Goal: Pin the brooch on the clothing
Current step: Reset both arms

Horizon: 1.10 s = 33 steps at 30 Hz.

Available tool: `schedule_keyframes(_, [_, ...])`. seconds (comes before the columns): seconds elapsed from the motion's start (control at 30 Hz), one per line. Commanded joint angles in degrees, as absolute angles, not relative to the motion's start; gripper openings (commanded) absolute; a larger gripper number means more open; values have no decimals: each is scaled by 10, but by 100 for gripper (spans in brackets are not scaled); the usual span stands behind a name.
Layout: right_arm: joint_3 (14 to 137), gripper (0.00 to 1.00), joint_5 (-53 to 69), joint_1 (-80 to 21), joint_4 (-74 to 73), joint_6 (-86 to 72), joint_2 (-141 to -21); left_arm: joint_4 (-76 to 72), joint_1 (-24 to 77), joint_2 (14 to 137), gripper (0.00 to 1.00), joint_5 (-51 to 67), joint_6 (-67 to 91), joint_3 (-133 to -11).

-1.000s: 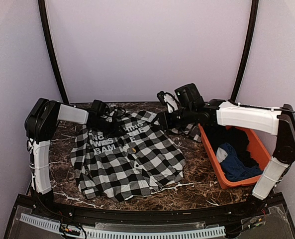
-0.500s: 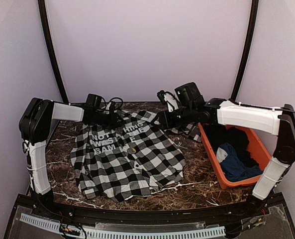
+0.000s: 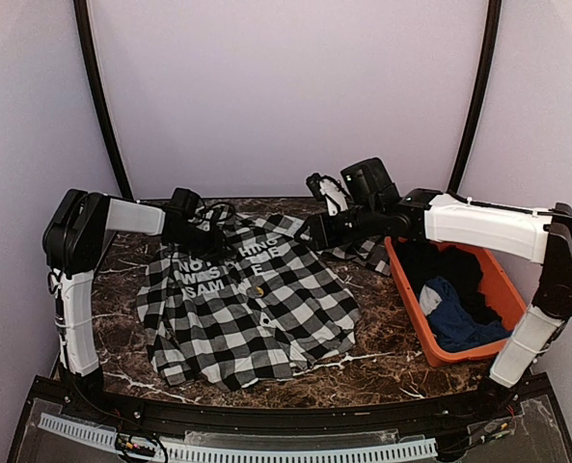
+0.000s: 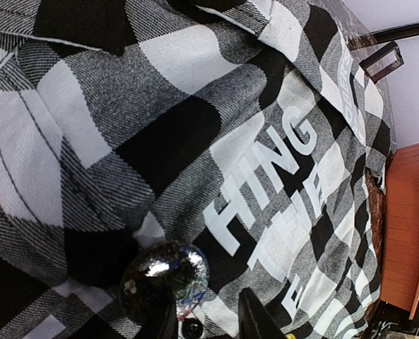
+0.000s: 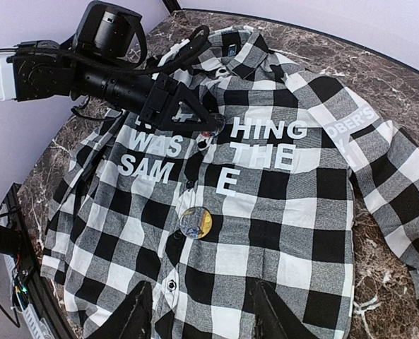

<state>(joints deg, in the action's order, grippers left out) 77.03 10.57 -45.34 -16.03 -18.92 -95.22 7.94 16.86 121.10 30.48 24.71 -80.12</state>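
— Where is the left gripper (image 5: 208, 127)?

— In the upper left of the top view, over the collar end of the shirt (image 3: 266, 318). The shirt lies spread on the table (image 3: 382, 376) with its white lettering (image 5: 258, 141) showing.

— And its jaws?

— Part open, close to the brooch (image 4: 165, 279), a shiny round dome. In the left wrist view it sits low in the frame, left of centre, at the fingertips. It is close over the checked cloth, just left of the letters "HING". Whether it touches the cloth cannot be told.

— Anything else on the shirt?

— A small round badge (image 5: 195, 222) on the button line, below the lettering and well apart from the brooch.

— The right gripper (image 5: 203, 318)?

— Right of centre in the top view, near the shirt's upper right corner. Its fingers (image 5: 135, 314) stand at the bottom of its own view, wide apart, with only cloth seen between them.

— Further right?

— An orange bin (image 3: 411, 309) at the table's right side, with a blue garment (image 3: 459, 323) lying inside it.
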Motion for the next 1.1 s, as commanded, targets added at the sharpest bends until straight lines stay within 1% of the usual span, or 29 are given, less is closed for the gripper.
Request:
schedule_keyframes(0.0, [788,47,106,-458,-163,-186,-940,128,165,1210,30,288,230,-813])
schedule_keyframes(0.1, [790,48,101,-462,-174,-181,-937,108,164,1191,33,298,241,-811])
schedule_keyframes(0.17, [790,52,94,-467,-184,-176,-929,107,164,1170,43,297,247,-812])
schedule_keyframes(0.2, [790,56,89,-470,-191,-170,-923,109,164,1161,47,294,248,-816])
schedule_keyframes(0.23, [789,63,82,-474,-198,-163,-917,119,164,1140,56,291,247,-818])
schedule_keyframes(0.27, [787,69,71,-479,-207,-156,-909,125,164,1129,61,283,244,-821])
schedule_keyframes(0.3, [785,89,61,-484,-216,-149,-901,142,164,1102,71,279,240,-821])
schedule_keyframes(0.33, [781,97,49,-489,-224,-141,-891,151,165,1086,75,268,231,-818])
schedule_keyframes(0.37, [775,98,37,-494,-232,-134,-880,169,165,1051,83,262,221,-815])
schedule_keyframes(0.43, [760,99,24,-502,-245,-129,-855,193,165,991,94,244,199,-791])
schedule_keyframes(0.47, [750,99,20,-504,-249,-132,-839,210,165,946,96,228,191,-771])
schedule_keyframes(0.5, [736,99,10,-505,-250,-141,-823,221,165,923,98,219,175,-747])
schedule_keyframes(0.67, [659,98,-37,-506,-243,-164,-716,310,165,749,99,132,152,-660])
schedule_keyframes(0.77, [609,98,-64,-506,-208,-166,-630,348,166,667,99,79,127,-599])
schedule_keyframes(0.8, [594,99,-77,-507,-196,-164,-591,358,166,623,99,68,120,-586])
schedule_keyframes(0.97, [532,99,-169,-505,-180,-131,-465,346,165,458,99,45,81,-478])
schedule_keyframes(1.07, [508,99,-218,-506,-181,-112,-411,323,165,408,99,44,74,-442])
